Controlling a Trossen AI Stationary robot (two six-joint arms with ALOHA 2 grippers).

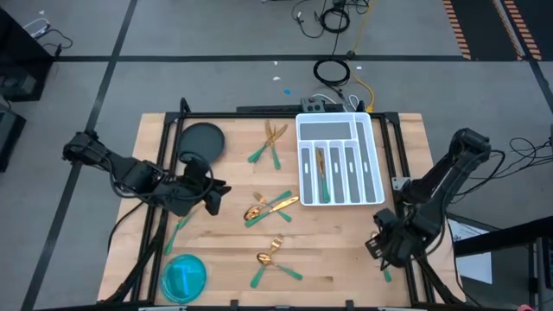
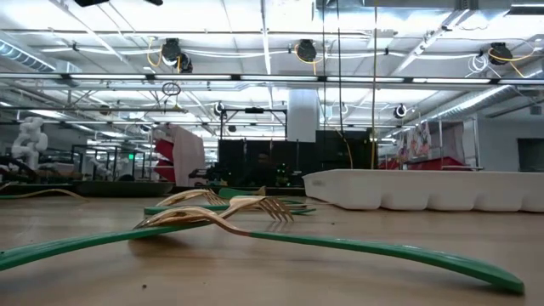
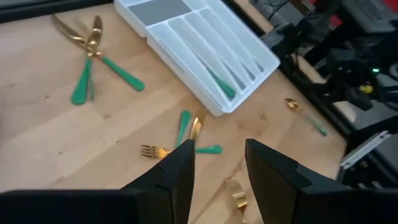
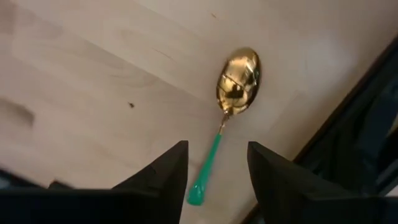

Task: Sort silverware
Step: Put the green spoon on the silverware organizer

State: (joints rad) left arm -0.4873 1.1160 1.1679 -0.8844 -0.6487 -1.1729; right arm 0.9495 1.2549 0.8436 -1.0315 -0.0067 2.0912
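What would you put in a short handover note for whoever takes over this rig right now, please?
Left gripper: open, empty, hovering over the table's left-middle.
Right gripper: open, just above a lone spoon at the right edge.
Done: one or two pieces lie in the white tray.
Left: a crossed three between the dark plate and the tray, a piece by the left arm, a middle cluster, a front cluster, plus that spoon.
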